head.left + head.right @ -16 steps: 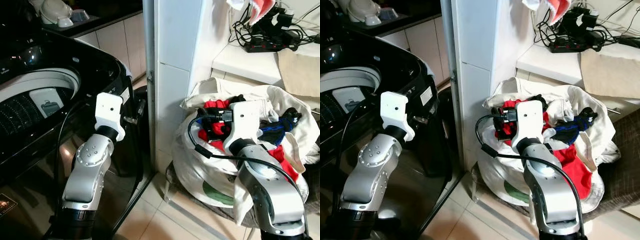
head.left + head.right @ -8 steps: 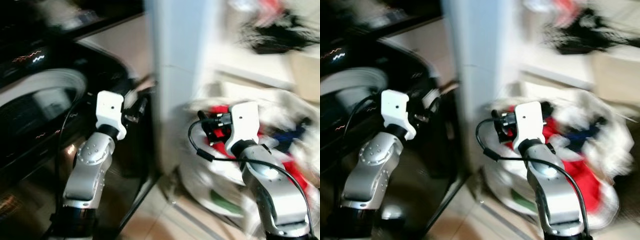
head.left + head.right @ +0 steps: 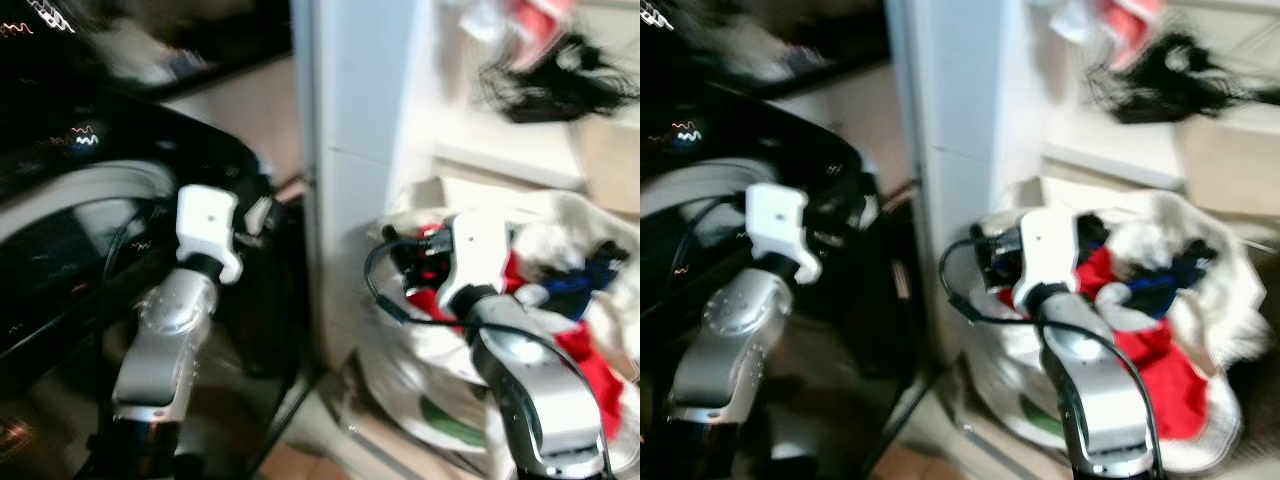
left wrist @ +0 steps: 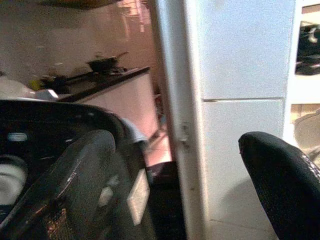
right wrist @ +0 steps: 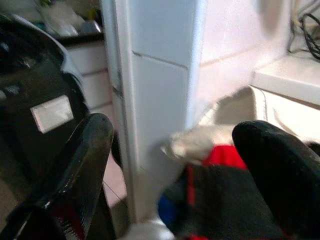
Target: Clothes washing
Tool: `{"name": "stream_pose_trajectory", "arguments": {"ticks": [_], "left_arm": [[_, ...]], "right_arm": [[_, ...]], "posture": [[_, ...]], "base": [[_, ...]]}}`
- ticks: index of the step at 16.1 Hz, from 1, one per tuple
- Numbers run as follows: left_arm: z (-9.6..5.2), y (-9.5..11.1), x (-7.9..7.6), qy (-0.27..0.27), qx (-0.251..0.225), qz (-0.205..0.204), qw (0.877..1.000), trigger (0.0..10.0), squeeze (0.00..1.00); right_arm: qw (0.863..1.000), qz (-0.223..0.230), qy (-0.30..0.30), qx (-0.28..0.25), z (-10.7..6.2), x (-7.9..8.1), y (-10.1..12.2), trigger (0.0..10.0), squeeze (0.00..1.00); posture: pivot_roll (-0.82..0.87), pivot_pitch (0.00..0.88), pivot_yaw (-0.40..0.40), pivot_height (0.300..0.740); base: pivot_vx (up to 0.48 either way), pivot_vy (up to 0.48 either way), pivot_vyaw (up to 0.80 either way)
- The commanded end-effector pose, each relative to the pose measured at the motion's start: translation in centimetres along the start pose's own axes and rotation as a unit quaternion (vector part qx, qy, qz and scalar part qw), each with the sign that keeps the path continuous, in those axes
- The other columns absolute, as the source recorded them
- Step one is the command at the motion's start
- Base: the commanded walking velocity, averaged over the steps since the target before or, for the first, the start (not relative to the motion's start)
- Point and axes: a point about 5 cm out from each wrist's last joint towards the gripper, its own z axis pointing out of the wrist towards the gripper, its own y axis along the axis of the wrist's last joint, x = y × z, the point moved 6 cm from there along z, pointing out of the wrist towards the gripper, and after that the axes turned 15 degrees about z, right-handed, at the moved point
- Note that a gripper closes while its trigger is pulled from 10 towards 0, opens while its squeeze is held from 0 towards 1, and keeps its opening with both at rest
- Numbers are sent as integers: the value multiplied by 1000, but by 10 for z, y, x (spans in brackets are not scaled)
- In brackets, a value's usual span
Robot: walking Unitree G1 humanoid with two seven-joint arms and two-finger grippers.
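The clothes (image 3: 545, 290) lie in a heap in a white bag (image 3: 1230, 320) on a grey cushioned seat, on the robot's right, beside a white pillar (image 3: 365, 150). The washer (image 3: 90, 250) stands on the left. The right gripper (image 5: 175, 165) is just above the heap, fingers (image 5: 272, 165) open wide, holding nothing. The clothes are right in front of it and a bit below. The left gripper (image 4: 170, 190) is open too, up by the washer, far from the clothes. The right arm is much nearer, so it should grab.
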Motion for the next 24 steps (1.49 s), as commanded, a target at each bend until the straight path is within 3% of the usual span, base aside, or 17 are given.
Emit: {"name": "stream_pose_trajectory", "arguments": {"ticks": [1, 7, 9, 10, 12, 13, 15, 17, 18, 19, 20, 24], "left_arm": [[3, 3, -9, -20, -3, -7, 1000, 10000, 0], [5, 3, -12, -26, 5, -40, 999, 10000, 0], [6, 4, -14, -33, 2, -28, 999, 10000, 0], [6, 2, -21, -56, 6, -38, 998, 10000, 0], [-2, 3, -40, -119, -6, -8, 993, 10000, 0], [-2, 4, -42, -124, -11, -5, 992, 10000, 0], [-7, 16, -50, -157, -34, -32, 986, 10000, 0], [-3, 12, -48, -153, -3, -86, 984, 10000, 0], [-3, 15, -51, -165, -10, -94, 982, 10000, 0], [-2, 16, -50, -164, -14, -89, 982, 10000, 0], [-2, 15, -50, -163, -11, -88, 983, 10000, 0], [-1, 11, -49, -158, 12, -98, 982, 10000, 0]], "right_arm": [[1000, -9, -19, -5, -1, -9, 4, 10000, 0], [998, -14, -66, -12, -1, -28, 18, 10000, 0], [992, -2, -123, 10, 0, -52, 21, 10000, 0], [987, 4, -156, 27, -2, -70, 17, 10000, 1000], [984, 10, -175, 34, -4, -81, 20, 10000, 1000], [984, 11, -177, 34, -5, -82, 21, 10000, 1000], [975, 14, -214, 50, -11, -98, 20, 10000, 1000], [975, 22, -213, 51, -11, -101, 21, 10000, 1000], [977, 28, -204, 47, -9, -100, 23, 10000, 702], [979, 32, -198, 46, -6, -100, 23, 10000, 125], [978, 33, -199, 49, -4, -103, 23, 10000, 0], [980, 35, -184, 70, 9, -106, 14, 10000, 0]], "posture": [[-126, 0, 50, 740], [-134, 0, 52, 740], [-131, 0, 40, 740], [-130, 0, 36, 740], [-128, 0, 32, 740], [-130, 0, 31, 740], [-128, 0, 30, 740], [-129, 0, 32, 740], [-130, 0, 33, 740], [-130, 0, 33, 740], [-130, 0, 35, 740], [-129, 0, 36, 740]], "base": [[0, 0, 0], [0, 0, 0], [0, 0, 0], [0, 0, 0], [0, 0, 0], [0, 0, 0], [0, 0, 0], [0, 0, 0], [0, 0, 0], [0, 0, 0], [0, 0, 0], [0, 0, 0]]}}
